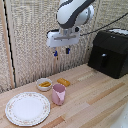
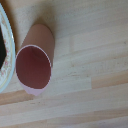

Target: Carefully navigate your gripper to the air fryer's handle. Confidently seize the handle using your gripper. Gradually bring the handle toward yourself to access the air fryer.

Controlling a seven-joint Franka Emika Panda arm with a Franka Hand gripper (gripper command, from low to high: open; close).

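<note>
The black boxy air fryer (image 1: 111,52) stands on the wooden table at the exterior view's right. Its short upright black handle (image 1: 103,60) sits on the front basket panel. My gripper (image 1: 62,51) hangs high above the table, well to the exterior view's left of the air fryer, roughly over the pink cup (image 1: 59,94). Its two blue-tipped fingers (image 1: 67,50) stand apart with nothing between them. The wrist view looks straight down on the pink cup (image 2: 34,60); a dark bit of a finger shows at the left edge, but no air fryer or handle.
A white patterned plate (image 1: 27,108) lies at the front left of the exterior view. A small bowl (image 1: 44,84) with yellow food and an orange-yellow piece (image 1: 63,81) lie behind the cup. A woven screen stands behind the table. A plate rim (image 2: 4,55) shows in the wrist view.
</note>
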